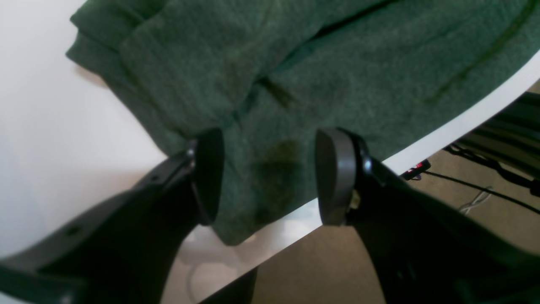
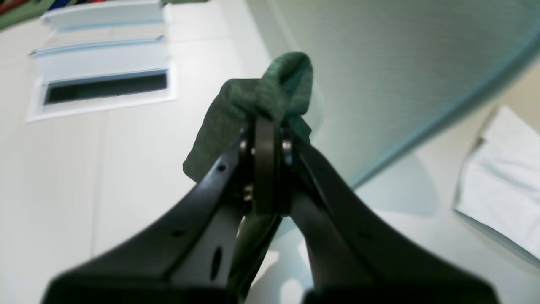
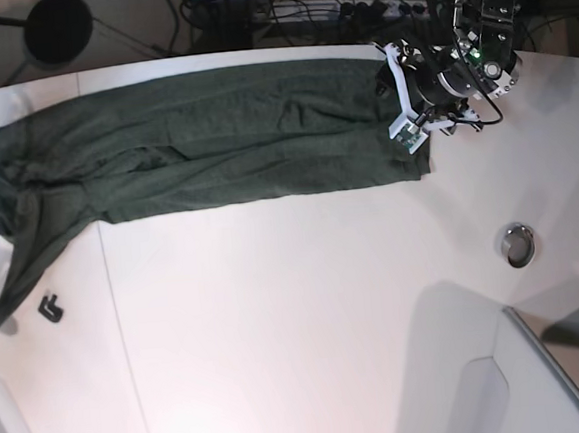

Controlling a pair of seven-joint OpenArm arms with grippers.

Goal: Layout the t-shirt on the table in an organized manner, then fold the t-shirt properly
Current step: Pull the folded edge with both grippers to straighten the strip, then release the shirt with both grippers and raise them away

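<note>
Two end effectors: right end effector (image 2: 270, 147) clamped on t-shirt (image 3: 213, 142), left end effector (image 1: 270, 173) gaping over hem; pinch hem, then pull taut across counter (image 3: 297, 316).

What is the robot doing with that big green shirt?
It is trying to spread the t-shirt out on the white table so it can fold it. The right end effector is shut on a bunch of the green cloth. The left end effector is open, with its fingers on either side of a corner of the shirt by the table's edge, not gripping it. The shirt lies in a long wrinkled band across the far side of the table, not folded yet.
</note>
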